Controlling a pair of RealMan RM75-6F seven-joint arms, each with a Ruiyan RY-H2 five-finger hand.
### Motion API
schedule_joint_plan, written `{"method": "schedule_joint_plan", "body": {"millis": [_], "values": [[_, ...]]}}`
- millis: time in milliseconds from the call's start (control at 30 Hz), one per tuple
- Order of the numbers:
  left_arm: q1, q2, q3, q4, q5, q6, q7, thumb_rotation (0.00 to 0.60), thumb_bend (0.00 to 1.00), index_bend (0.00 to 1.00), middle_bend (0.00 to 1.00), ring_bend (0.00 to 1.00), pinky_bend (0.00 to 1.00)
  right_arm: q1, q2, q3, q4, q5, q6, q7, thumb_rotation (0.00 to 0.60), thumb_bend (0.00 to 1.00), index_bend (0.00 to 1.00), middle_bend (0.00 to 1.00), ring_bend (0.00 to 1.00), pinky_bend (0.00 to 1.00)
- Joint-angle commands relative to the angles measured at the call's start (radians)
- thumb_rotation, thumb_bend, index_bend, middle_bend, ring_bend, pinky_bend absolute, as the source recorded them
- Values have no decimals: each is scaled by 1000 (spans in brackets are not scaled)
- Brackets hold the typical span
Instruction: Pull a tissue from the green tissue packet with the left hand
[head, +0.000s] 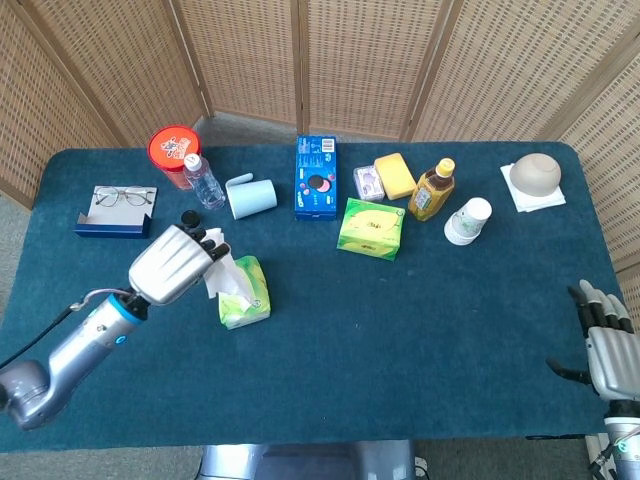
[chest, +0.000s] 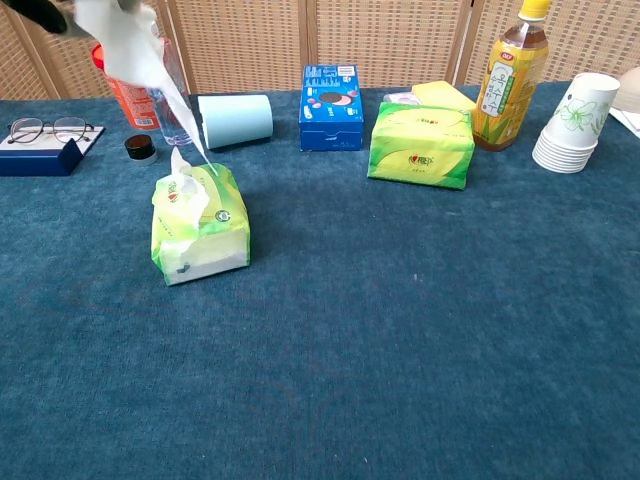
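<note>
The green tissue packet lies on the blue cloth left of centre, seen close up as the packet in the chest view. My left hand is raised just left of it and grips a white tissue. In the chest view the tissue stretches from the top left corner down to the packet's slot, its lower tip still at the opening. Only a dark bit of the hand shows there. My right hand hangs at the table's right front edge, fingers apart, holding nothing.
A second green tissue pack lies mid-table. Behind it stand a blue box, a tipped pale blue cup, a water bottle, a yellow drink bottle and stacked paper cups. Glasses rest on a case at left.
</note>
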Motion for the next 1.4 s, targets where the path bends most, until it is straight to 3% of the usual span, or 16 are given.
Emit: {"method": "schedule_joint_plan", "body": {"millis": [33,233,467,767,1233,1267,1333,1367,1400], "values": [[26,50,5,-58,46,50,-51,600,702,770,780,671,870,0,-2,-2,-2,-3,2,-6,600,0,0,0,0,0],[61,108,88,-156,184,94,-155,600,699,770,780,669,870,1,-7,-5,-3,-5,1,-21,600,0,0,0,0,0],[90,81,193,-168,301,66,-174,600,693,768,780,664,871,1,-11,-9,-6,-8,3,-31,600,0,0,0,0,0],[135,-20,305,-21,388,-17,-80,600,677,767,780,654,871,-1,-8,-9,-9,-9,8,-29,600,0,0,0,0,0],[243,-61,409,242,365,23,-122,600,634,750,731,621,870,1,-12,-15,-16,-13,5,-46,600,0,0,0,0,0],[250,-61,409,260,361,32,-126,600,626,714,678,579,846,0,-12,-15,-17,-14,6,-45,600,0,0,0,0,0],[263,-59,416,311,356,55,-148,600,506,534,422,367,709,-1,-10,-14,-18,-13,10,-43,600,0,0,0,0,0],[265,-55,423,325,354,54,-162,600,375,374,223,196,572,-2,-10,-13,-17,-12,11,-42,600,0,0,0,0,0],[264,-42,439,337,348,36,-191,600,273,271,116,102,477,-2,-10,-13,-17,-10,10,-42,600,0,0,0,0,0]]}}
